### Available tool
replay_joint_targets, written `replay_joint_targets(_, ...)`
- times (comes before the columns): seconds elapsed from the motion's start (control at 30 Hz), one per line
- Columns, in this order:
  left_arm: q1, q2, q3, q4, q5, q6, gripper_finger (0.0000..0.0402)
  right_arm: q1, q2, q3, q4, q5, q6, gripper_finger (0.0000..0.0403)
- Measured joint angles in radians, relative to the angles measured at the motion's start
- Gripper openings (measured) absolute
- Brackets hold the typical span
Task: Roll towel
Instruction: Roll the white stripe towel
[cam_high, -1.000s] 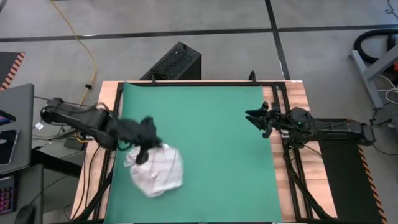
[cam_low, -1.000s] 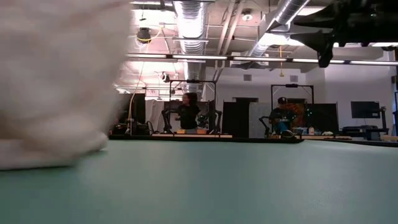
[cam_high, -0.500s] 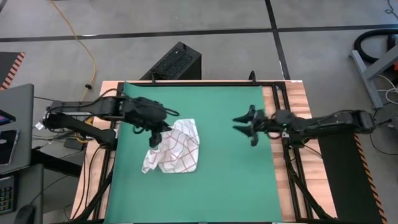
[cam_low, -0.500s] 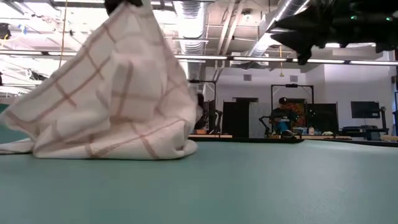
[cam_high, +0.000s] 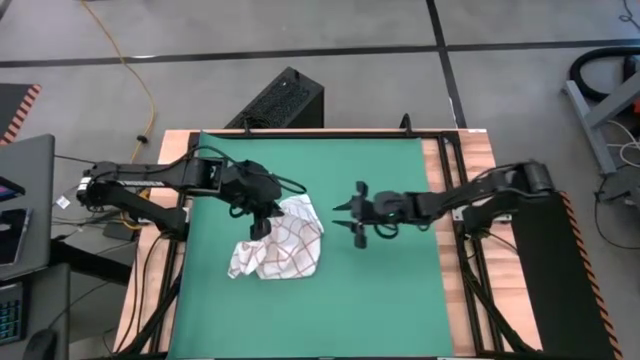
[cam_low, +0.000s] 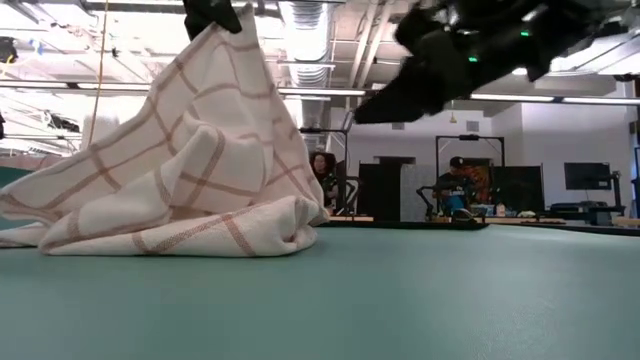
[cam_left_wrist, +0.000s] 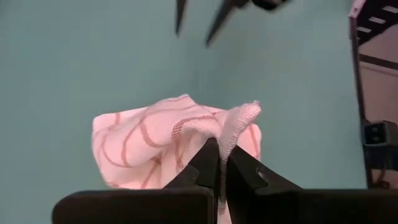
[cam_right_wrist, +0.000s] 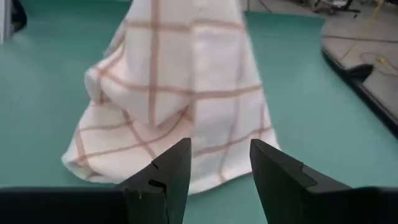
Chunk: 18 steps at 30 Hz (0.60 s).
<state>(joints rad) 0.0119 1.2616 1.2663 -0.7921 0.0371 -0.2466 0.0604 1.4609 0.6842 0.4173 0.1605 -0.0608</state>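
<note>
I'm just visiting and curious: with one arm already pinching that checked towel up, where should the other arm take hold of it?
Probably a free lower corner or hem of the towel, approached low from the right arm's side. The left end effector pinches one edge, so the cloth hangs in a tent with folds bunched on the green mat. The right end effector, open, already faces its draped side.

We see bare green mat (cam_high: 380, 290) between the right end effector (cam_high: 352, 212) and the towel (cam_high: 282, 245). The left end effector (cam_high: 262, 222), pinching the towel's raised corner, blocks its far side.
</note>
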Motion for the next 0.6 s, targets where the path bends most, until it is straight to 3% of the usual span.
replay_joint_targets(0.2, 0.004, -0.001, 0.0, 0.005, -0.017, 0.007, 0.0, 0.006, 0.172, 0.134, 0.002, 0.003, 0.008, 0.0187)
replay_joint_targets(0.3, 0.003, -0.001, 0.0, 0.006, -0.019, 0.007, 0.0, 0.005, 0.236, 0.176, -0.005, 0.054, 0.059, 0.0187)
replay_joint_targets(0.6, 0.003, -0.001, 0.0, 0.005, -0.024, 0.018, 0.0, 0.003, 0.345, 0.24, -0.011, 0.076, 0.089, 0.0173)
